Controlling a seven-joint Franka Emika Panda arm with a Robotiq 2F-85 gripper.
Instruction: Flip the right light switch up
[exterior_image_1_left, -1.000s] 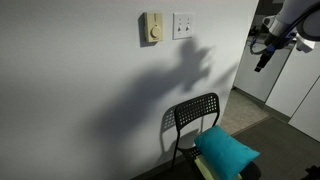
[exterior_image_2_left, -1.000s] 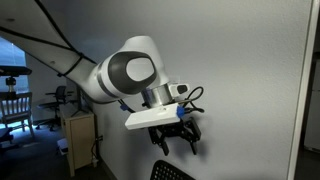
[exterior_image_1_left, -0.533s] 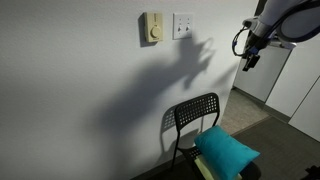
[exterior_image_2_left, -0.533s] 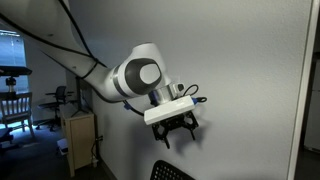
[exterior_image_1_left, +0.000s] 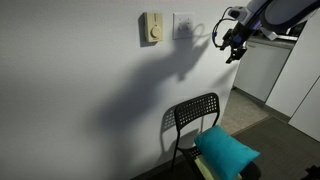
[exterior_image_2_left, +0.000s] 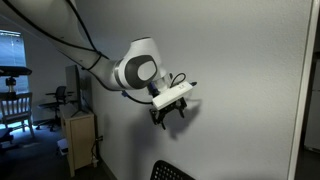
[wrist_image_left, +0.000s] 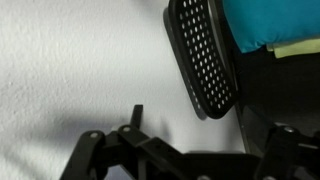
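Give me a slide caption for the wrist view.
Gripper facing white wall, with black perforated chair back and teal cushion at right.

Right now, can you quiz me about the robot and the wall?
1. True or false: the gripper is touching the switch plate.
2. The cushion by the chair is: A red, B teal, C white?
3. In an exterior view, which is nearer the gripper: the dial box or the switch plate?
Key: 1 false, it hangs apart, beside the plate; 2 B; 3 switch plate.
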